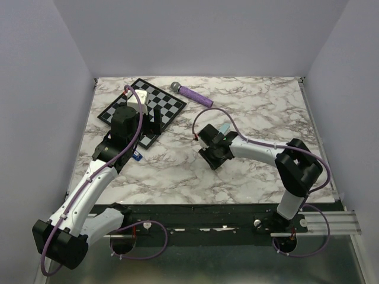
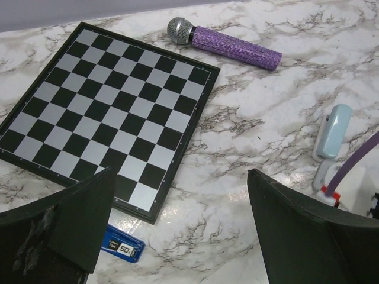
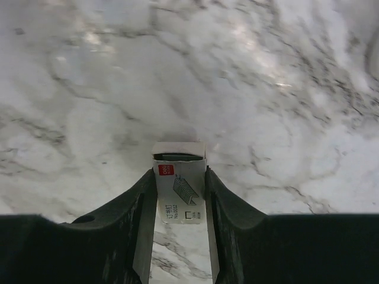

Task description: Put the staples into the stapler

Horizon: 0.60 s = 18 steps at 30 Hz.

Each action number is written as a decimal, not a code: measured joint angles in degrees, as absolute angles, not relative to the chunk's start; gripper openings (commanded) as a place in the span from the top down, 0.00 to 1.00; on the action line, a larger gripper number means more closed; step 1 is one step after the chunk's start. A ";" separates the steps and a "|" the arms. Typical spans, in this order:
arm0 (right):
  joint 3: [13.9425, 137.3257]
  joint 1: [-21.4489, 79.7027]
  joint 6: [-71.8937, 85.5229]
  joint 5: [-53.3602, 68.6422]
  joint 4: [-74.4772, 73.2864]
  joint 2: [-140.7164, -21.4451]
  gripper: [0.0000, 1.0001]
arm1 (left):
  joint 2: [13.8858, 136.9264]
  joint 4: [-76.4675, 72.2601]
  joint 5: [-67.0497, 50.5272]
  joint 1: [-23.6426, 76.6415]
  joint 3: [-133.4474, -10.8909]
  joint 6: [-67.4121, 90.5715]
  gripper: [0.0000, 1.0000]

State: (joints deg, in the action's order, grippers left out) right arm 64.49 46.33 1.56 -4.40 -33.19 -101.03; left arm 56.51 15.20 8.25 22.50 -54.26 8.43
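Note:
A small dark blue thing with a white label lies on the marble just off the near corner of the chessboard, by my left finger; it also shows in the top view [image 1: 137,156]. My left gripper [image 2: 180,198] is open and empty above the table beside it. My right gripper [image 3: 179,177] is shut on a small white staple box [image 3: 179,183] with a staple drawing on it, its far end flap open. In the top view the right gripper [image 1: 212,155] is at the table's middle, just in front of the light-blue stapler.
A black-and-white chessboard [image 2: 112,106] lies at the back left. A purple microphone [image 2: 225,44] lies to the right of it. The pale light-blue stapler lies right of centre, close behind the right gripper. Walls enclose the table.

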 measured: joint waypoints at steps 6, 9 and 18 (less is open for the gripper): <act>66.98 53.39 -6.85 0.80 -33.08 -103.18 0.57 | 56.49 14.61 6.57 22.46 -54.26 7.90 0.01; 68.34 55.40 -10.50 3.18 -33.32 -104.60 0.52 | 56.49 14.15 5.21 22.46 -54.24 7.57 0.01; 68.36 56.27 -13.32 4.03 -33.95 -104.47 0.27 | 56.49 13.28 3.11 22.46 -54.06 7.31 0.01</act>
State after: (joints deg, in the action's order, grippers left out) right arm 68.36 56.27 -13.32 4.03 -33.95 -104.47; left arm 56.49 13.28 3.11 22.46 -54.06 7.31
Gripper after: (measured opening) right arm 0.697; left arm 0.988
